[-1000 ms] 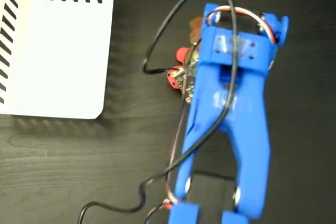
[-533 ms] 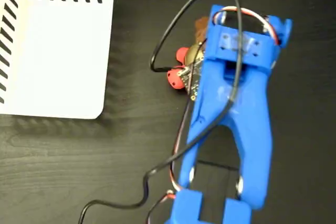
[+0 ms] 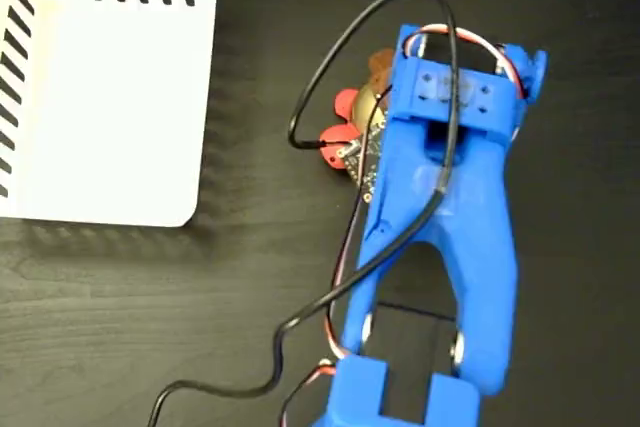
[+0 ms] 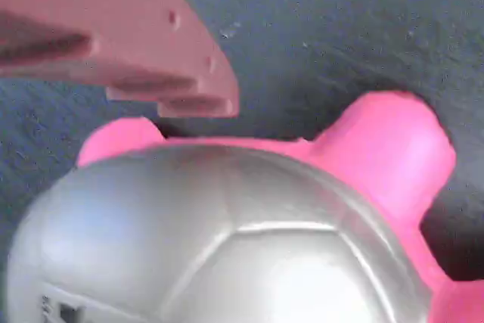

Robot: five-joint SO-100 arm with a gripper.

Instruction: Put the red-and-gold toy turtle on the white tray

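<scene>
Mostly hidden under blue arm [image 3: 440, 237]: red-and-gold toy turtle [image 3: 352, 129]. Shell fills wrist view only. Gripper [image 3: 385, 82] spread or pinching: cannot tell. White tray [image 3: 110, 97] at table's top-left corner.

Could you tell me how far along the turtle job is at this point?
Early stage. Done: the arm is over the red-and-gold toy turtle, whose shell fills the wrist view with one of the fingers just above it. In hand: closing in for a grasp; whether it is gripped cannot be told. Left: lifting it off the dark table and carrying it to the white tray, which holds nothing.
</scene>
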